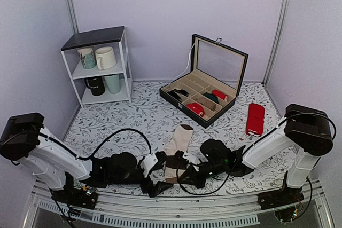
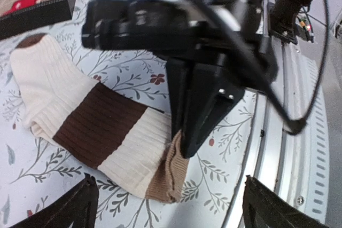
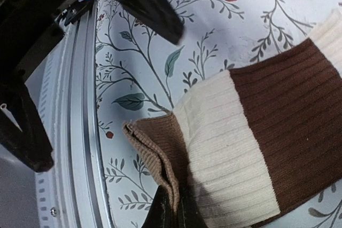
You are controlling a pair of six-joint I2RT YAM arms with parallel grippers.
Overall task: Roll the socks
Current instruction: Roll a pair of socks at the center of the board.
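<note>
The socks (image 1: 179, 145) lie flat near the table's front edge, banded cream, dark brown, cream and tan, with the toe pointing away. In the left wrist view the socks (image 2: 96, 116) stretch from upper left to the tan cuff (image 2: 168, 177). My right gripper (image 3: 172, 211) is shut on the tan cuff's edge (image 3: 155, 150), which is lifted slightly; it also shows in the left wrist view (image 2: 187, 142) and the top view (image 1: 186, 172). My left gripper (image 2: 171, 206) is open wide, its fingers either side of the cuff end, and holds nothing; in the top view it (image 1: 157, 177) sits just left of the cuff.
An open compartment box (image 1: 206, 86) at the back holds small red and dark green bundles. A plain red pair (image 1: 255, 118) lies at the right. A white shelf (image 1: 99, 68) with mugs stands at the back left. A metal rail (image 1: 176, 204) runs along the near edge.
</note>
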